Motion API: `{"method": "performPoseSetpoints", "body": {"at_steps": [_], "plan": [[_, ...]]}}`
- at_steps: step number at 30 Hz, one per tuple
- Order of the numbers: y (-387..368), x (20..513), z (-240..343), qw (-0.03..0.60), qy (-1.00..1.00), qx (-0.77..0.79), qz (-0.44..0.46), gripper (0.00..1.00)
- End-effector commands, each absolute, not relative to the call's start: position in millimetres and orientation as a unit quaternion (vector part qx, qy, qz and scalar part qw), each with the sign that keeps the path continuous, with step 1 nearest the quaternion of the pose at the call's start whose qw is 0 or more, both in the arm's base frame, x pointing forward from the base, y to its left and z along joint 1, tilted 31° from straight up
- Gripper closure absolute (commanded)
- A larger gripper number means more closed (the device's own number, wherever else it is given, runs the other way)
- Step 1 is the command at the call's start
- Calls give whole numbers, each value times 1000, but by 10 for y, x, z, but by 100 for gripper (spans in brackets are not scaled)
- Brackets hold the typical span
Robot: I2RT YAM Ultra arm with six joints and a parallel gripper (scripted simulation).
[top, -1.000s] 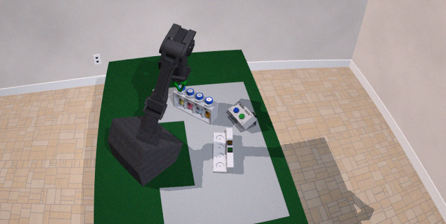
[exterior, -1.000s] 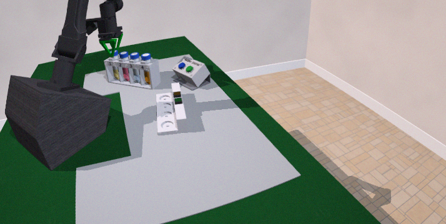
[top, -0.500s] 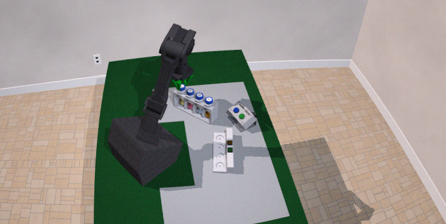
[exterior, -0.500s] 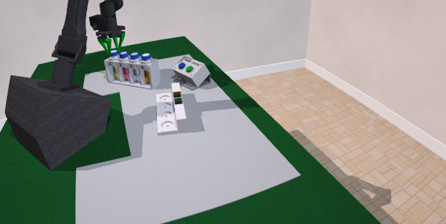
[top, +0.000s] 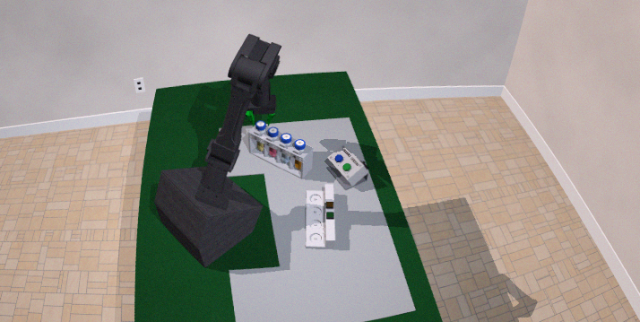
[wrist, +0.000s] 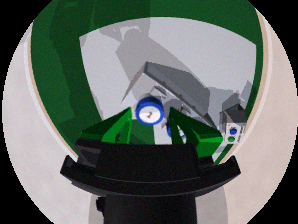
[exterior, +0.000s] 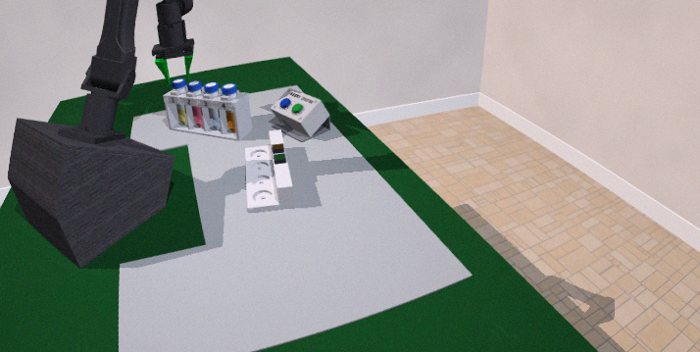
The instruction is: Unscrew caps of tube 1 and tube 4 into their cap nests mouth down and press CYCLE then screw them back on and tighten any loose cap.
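End effector (exterior: 175,72) open, seemingly above cap 1 (exterior: 178,83).

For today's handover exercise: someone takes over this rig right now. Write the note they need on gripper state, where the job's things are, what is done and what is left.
Gripper: open, holding nothing, fingers above the cap of tube 1.
All four caps are on their tubes in the decapping station.
The cap tray nests hold no caps; both lamps are dark.
Done: no cap is off yet.
Left: caps 1 and 4 into their nests, blue key, wait for green lamp, recap, green key.
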State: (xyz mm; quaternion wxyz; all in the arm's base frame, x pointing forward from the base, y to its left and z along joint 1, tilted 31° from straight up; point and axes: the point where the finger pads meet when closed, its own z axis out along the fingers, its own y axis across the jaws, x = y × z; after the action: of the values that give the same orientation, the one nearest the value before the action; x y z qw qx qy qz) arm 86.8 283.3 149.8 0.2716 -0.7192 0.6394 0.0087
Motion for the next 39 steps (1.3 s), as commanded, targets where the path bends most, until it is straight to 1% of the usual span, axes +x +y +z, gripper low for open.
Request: {"method": "performPoseSetpoints", "body": {"at_steps": [1,2,10,11,25,39], "plan": [[2828,859,1519,270,721,-637,43,51],[2827,858,1518,268,746,-607,54,51],[2826,856,1518,268,747,-606,54,51],[2826,856,1518,268,747,-606,54,100],[2826,856,1518,268,747,-606,54,100],[2682,737,1821,268,747,-606,54,100]]}}
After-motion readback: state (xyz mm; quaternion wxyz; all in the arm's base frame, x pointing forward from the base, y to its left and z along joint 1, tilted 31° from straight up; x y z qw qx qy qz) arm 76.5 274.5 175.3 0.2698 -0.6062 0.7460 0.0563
